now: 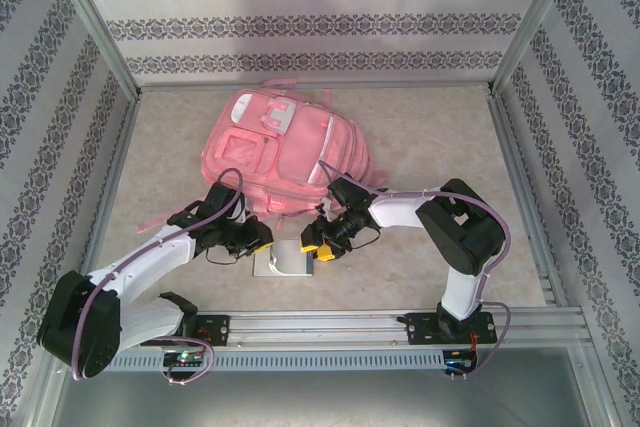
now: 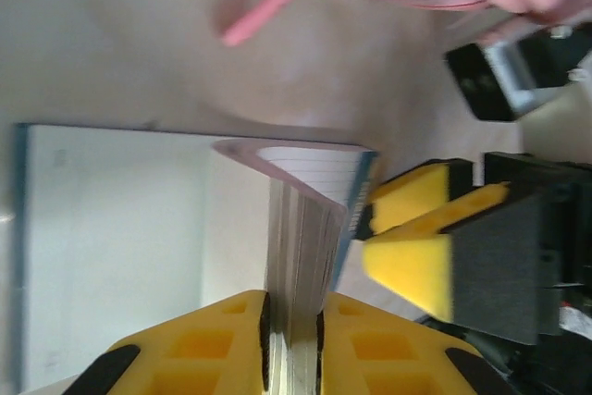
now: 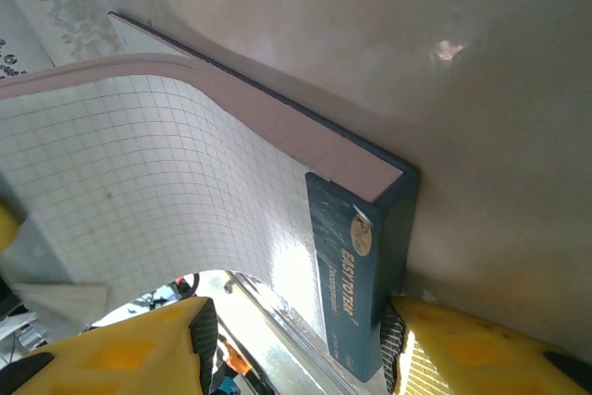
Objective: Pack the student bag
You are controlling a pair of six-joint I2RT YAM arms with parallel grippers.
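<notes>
The pink student bag lies flat at the back middle of the table, its fabric and a pink zip pull seen from the left wrist. Just in front of it lies a white notepad with a dark teal "EASY TO TEAR" binding. My left gripper is shut on a lifted wad of the pad's pages. My right gripper stands open around the bound end; one finger pad touches the binding, and a curled graph sheet arches over the gap.
Patterned walls and metal frame posts close in the table on three sides. An aluminium rail runs along the near edge. A loose pink strap trails left of the bag. Bare tabletop lies to the bag's right.
</notes>
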